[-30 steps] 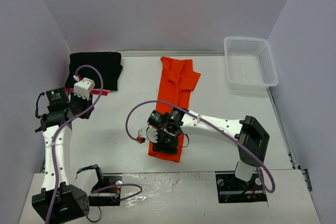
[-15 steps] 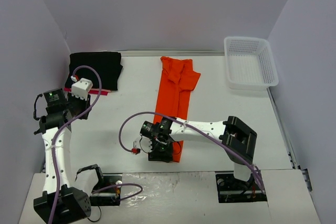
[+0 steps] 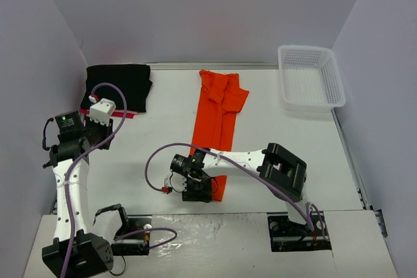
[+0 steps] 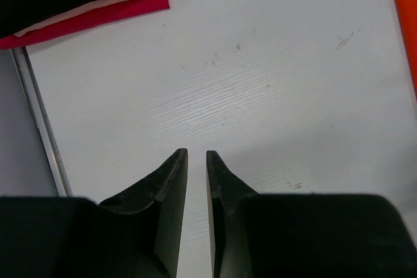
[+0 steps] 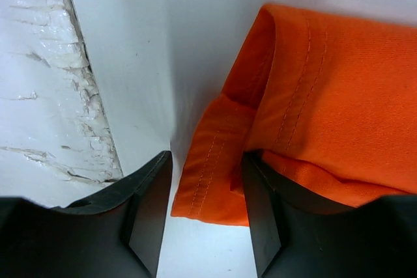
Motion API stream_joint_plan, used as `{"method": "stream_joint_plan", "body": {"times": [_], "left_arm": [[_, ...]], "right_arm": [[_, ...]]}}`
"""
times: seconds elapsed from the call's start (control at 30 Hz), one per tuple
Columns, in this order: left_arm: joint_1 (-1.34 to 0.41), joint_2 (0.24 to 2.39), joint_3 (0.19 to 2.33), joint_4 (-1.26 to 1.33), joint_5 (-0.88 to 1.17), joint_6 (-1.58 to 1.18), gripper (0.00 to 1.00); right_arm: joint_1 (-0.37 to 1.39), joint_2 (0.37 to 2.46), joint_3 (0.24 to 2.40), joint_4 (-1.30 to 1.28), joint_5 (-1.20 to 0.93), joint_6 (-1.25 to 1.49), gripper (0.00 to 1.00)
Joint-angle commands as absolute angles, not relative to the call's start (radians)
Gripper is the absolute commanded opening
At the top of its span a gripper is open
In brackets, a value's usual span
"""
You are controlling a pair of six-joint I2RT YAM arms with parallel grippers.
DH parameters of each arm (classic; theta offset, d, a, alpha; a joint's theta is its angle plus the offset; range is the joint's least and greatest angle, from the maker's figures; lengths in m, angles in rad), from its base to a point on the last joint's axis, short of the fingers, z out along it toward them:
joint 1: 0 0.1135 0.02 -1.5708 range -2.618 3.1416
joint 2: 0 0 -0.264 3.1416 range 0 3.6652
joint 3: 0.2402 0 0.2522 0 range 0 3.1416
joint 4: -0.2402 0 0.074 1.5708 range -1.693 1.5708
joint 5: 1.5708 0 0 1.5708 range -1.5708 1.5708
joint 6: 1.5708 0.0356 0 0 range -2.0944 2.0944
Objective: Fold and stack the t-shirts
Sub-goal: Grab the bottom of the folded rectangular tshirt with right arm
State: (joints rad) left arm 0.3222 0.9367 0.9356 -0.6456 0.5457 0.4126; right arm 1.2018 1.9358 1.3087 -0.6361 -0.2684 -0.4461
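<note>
- Black cloth comes first on your left: the black t-shirt (image 3: 117,86) lies folded in the far left corner of the table (image 3: 156,148), right against the wall.
- Under its near edge you see a thin strip of the pink-red t-shirt (image 3: 127,114). The left wrist view shows it as a red band with a paler layer on top, tucked beneath the black one.
- Your left gripper (image 4: 197,155) hangs over bare tabletop just on the near side of that pile. Its fingers are almost pressed together, with a thin slit between the tips and nothing in it. It touches no cloth.
- At the middle of the table, the orange t-shirt (image 3: 218,109) lies as a long narrow strip running from the far edge towards you, well apart from the black pile. Its far end is rumpled.
- Your right gripper (image 5: 207,155) is down at the near end of that strip, close to the table's near edge. Its fingers are spread and straddle the stitched corner of the hem. In the wrist view the right-hand finger touches the bunched fold, while white tabletop shows between the cloth and the left-hand finger, so you are not pinching it.
- At the far right corner stands the white mesh basket (image 3: 313,107), well apart from every shirt.
</note>
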Motion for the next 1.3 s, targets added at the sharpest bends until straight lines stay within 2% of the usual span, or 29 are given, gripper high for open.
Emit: {"method": "stream_joint_plan", "body": {"times": [0.0,0.13,0.3,0.43,0.67,0.87,1.27], "left_arm": [[0.328,0.91,0.943,-0.627,0.564,0.422,0.18],[0.328,0.907,0.939,-0.629,0.566,0.428,0.17],[0.328,0.896,0.937,-0.629,0.569,0.431,0.17],[0.328,0.894,0.931,-0.629,0.569,0.437,0.17],[0.328,0.893,0.928,-0.63,0.571,0.443,0.17],[0.328,0.893,0.925,-0.624,0.568,0.446,0.17],[0.328,0.894,0.927,-0.621,0.566,0.446,0.17]], "right_arm": [[1.223,1.976,1.324,-0.626,-0.218,-0.437,0.43],[1.252,1.994,1.307,-0.598,-0.166,-0.413,0.4],[1.269,2.035,1.244,-0.529,-0.071,-0.364,0.3],[1.27,2.059,1.221,-0.505,-0.063,-0.351,0.27],[1.27,2.039,1.224,-0.518,-0.095,-0.348,0.0],[1.238,1.956,1.265,-0.65,-0.242,-0.422,0.0],[1.092,1.835,1.393,-0.848,-0.239,-0.512,0.0]]}}
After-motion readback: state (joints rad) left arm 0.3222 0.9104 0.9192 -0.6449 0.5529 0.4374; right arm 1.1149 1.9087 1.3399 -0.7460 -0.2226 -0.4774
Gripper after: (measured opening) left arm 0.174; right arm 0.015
